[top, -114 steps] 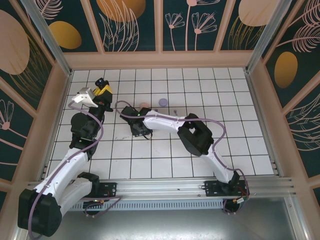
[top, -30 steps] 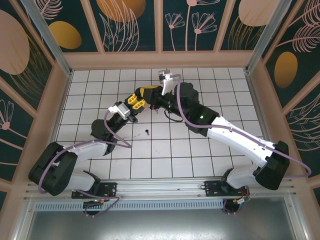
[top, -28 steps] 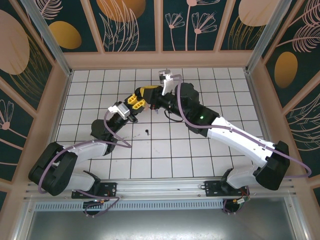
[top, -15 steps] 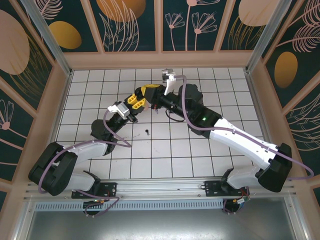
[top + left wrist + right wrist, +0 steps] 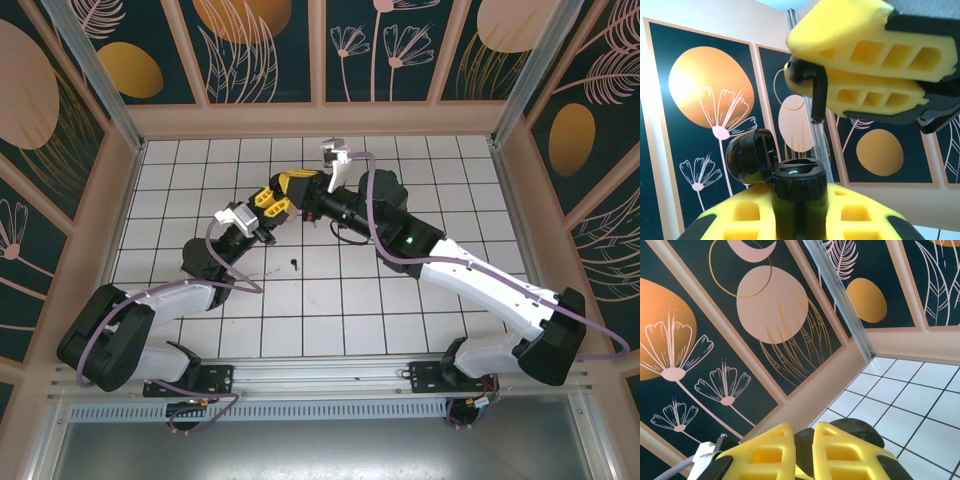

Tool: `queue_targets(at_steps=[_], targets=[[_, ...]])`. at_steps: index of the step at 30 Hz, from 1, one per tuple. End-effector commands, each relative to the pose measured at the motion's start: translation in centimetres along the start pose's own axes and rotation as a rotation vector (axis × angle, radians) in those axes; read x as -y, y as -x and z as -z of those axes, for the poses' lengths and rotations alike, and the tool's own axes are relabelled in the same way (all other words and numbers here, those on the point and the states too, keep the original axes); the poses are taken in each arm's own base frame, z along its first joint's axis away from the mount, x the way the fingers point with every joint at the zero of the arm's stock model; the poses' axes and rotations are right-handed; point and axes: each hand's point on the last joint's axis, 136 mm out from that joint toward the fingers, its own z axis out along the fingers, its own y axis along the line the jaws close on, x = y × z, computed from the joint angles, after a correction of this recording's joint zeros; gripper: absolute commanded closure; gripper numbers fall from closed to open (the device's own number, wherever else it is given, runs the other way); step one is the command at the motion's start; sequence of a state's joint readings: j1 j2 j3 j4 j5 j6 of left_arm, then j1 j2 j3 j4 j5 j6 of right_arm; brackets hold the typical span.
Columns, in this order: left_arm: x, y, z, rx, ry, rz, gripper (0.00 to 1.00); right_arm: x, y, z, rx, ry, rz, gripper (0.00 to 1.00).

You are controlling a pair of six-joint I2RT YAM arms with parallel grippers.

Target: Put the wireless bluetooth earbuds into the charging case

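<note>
step, as I judge it: seating a black earbud | left fingers clamp the open charging case above the worktop's middle | right fingers pinch the black earbud just above it, stem down | next I must line stem with socket, lower, release
</note>
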State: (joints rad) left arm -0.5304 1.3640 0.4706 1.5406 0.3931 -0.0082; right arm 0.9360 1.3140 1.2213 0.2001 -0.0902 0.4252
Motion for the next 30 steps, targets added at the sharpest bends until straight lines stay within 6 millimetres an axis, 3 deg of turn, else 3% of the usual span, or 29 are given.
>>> queue_targets(at_steps=[1, 16, 21, 30], targets=[[0.3, 2.0, -0.5, 0.060, -0.020, -0.003, 1.00, -0.8, -0.2, -0.7, 0.002, 0.042, -0.004, 0.88], [0.4, 2.4, -0.5, 0.060, -0.024, -0.006, 1.00, 1.1, -1.4, -1.0, -0.026, -0.038, 0.025, 0.89], [0.4, 2.2, -0.5, 0.054, -0.026, -0.003, 1.00, 1.1, -0.8, -0.8, -0.021, -0.048, 0.042, 0.89], [0.5, 2.2, -0.6, 0.049, -0.035, 0.000, 1.00, 1.4, -2.1, -1.4, -0.084, -0.058, 0.079, 0.90]])
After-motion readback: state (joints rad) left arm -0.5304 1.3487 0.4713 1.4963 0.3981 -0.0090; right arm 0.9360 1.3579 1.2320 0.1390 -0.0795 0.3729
